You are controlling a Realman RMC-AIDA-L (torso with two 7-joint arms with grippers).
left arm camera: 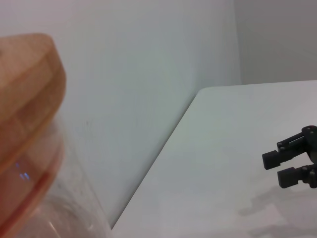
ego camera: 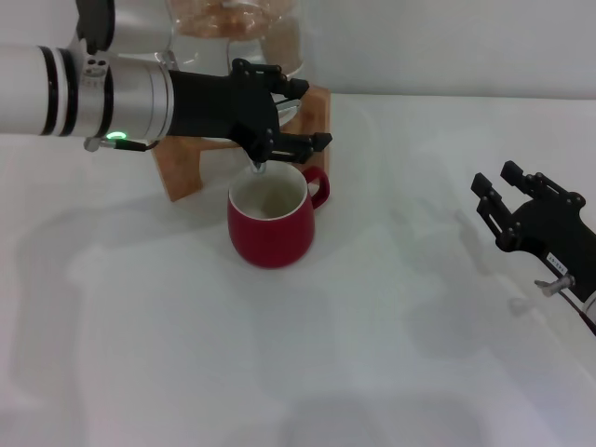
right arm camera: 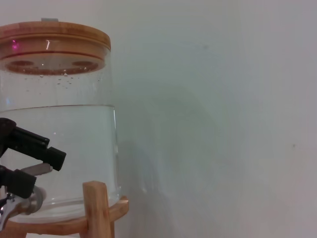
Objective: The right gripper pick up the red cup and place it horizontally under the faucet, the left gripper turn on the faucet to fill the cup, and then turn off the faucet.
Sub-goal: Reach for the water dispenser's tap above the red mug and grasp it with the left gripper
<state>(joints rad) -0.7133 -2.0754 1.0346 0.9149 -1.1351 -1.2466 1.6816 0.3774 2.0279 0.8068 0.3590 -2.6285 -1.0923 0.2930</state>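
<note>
The red cup (ego camera: 270,228) stands upright on the white table, its handle toward the right, with its cream inside directly below the chrome faucet (ego camera: 258,168) spout. My left gripper (ego camera: 312,114) reaches in from the left and is open, its two fingers straddling the faucet's flat lever (right arm camera: 38,169). The right wrist view shows the same: the left gripper (right arm camera: 45,171) with a finger on each side of the lever, above the faucet (right arm camera: 20,206) body. I cannot tell whether water is running. My right gripper (ego camera: 494,177) hovers open and holding nothing at the far right, well away from the cup.
The glass water jar (right arm camera: 64,148), mostly full, sits under a wooden lid (right arm camera: 54,37) on a wooden stand (ego camera: 182,168) behind the cup. A white wall runs behind it. The right gripper (left arm camera: 292,161) also shows far off in the left wrist view.
</note>
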